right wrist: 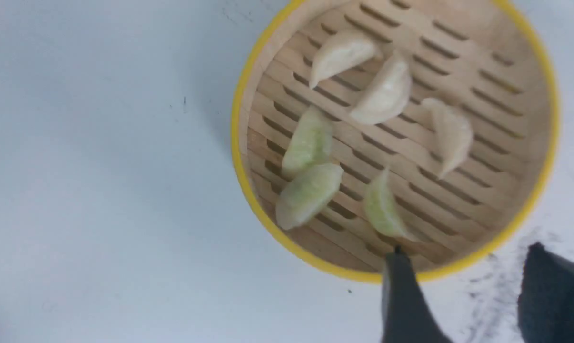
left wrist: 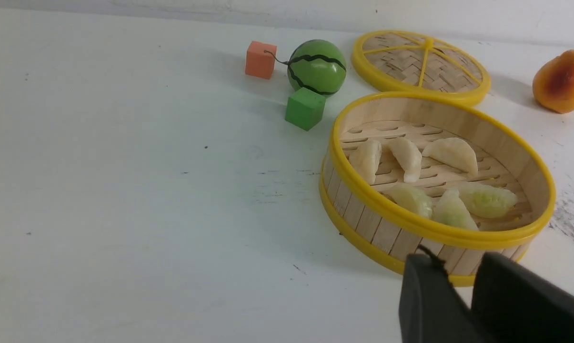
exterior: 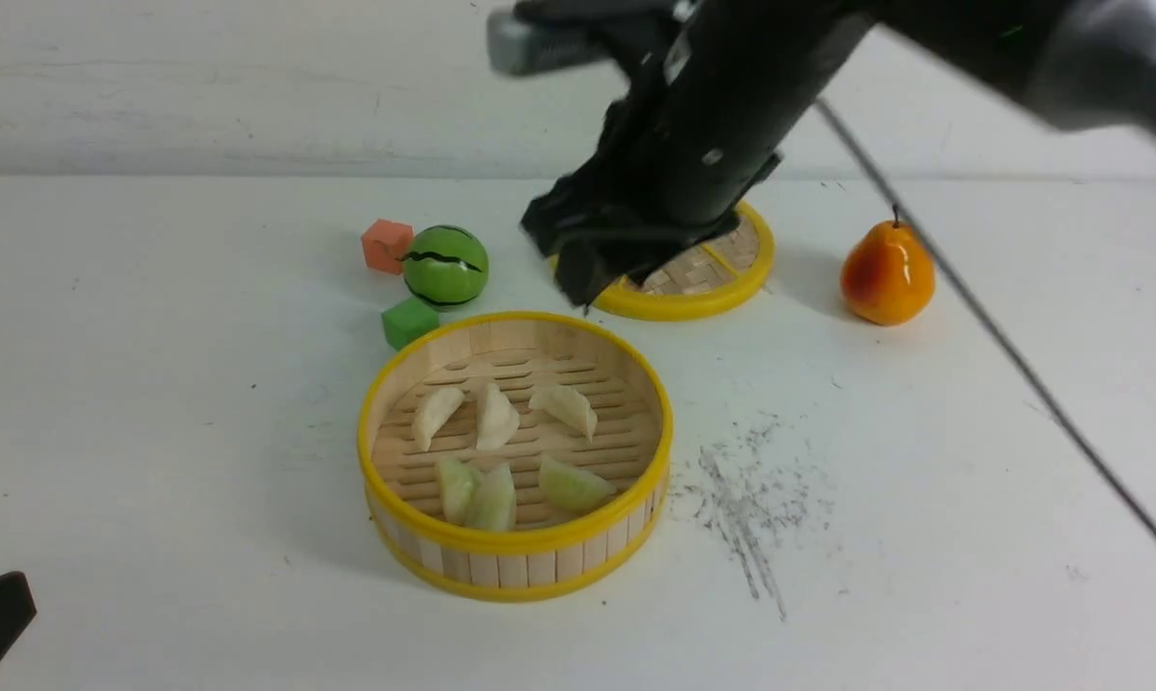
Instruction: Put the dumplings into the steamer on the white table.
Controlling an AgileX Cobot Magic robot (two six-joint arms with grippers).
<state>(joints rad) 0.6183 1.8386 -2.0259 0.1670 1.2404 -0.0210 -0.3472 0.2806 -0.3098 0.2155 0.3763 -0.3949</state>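
The steamer (exterior: 515, 566) stands on the white table (exterior: 155, 384), in the middle near the front. On its slatted floor lie the dumplings: three cream ones (exterior: 496, 417) towards the back and three pale green ones (exterior: 573, 485) towards the front. My right gripper (exterior: 582, 274) hangs blurred above the steamer's far rim, open and empty. In the right wrist view its fingertips (right wrist: 396, 267) stand wide apart over the rim (right wrist: 239, 143). My left gripper (left wrist: 460, 267) hangs above the table at the front left, away from the steamer, slightly open, holding nothing.
Behind the steamer lies a flat woven lid (exterior: 721, 278), partly under the right arm. A toy pear (exterior: 886, 274) stands at the back right. A green melon ball (exterior: 445, 266), an orange cube (exterior: 386, 245) and a green cube (exterior: 409, 321) sit back left. A cable (exterior: 1019, 365) crosses the right side.
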